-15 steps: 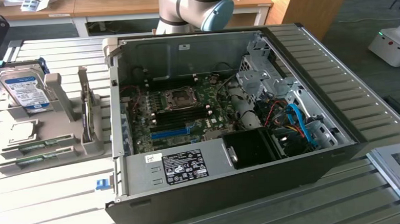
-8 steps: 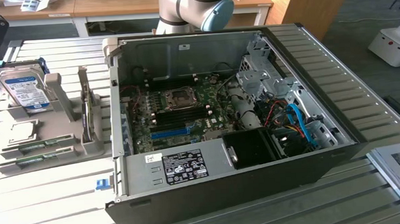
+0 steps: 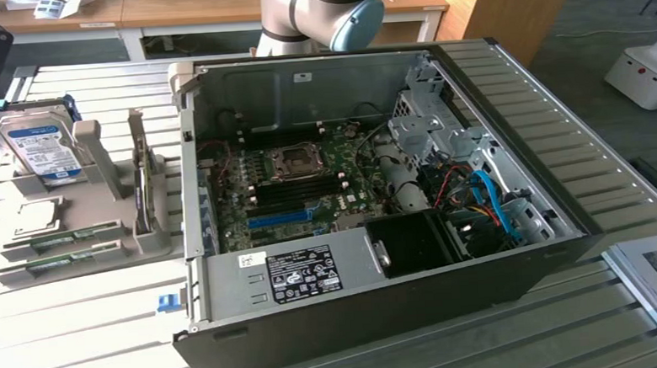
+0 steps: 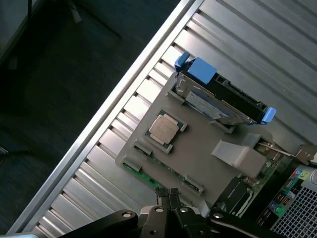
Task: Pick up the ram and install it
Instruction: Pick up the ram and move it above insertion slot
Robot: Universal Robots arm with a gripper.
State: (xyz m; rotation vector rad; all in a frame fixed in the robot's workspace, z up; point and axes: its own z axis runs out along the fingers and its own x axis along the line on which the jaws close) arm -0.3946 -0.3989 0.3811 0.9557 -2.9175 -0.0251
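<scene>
Slatted worktop point(image 3: 77, 332) with open computer case point(image 3: 425, 314); ram point(image 3: 143, 189) not yet picked up.
Jaws pressed together, empty, near the tray point(image 4: 198, 144); ram stands on edge there; a grasp probably needs them spread across its thin edge.

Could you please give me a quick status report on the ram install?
End effector shut, empty, above parts tray. Ram in tray holder, untouched. Nothing in the way seen.

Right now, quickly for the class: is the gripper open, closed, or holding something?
Gripper: closed, holding nothing.
</scene>
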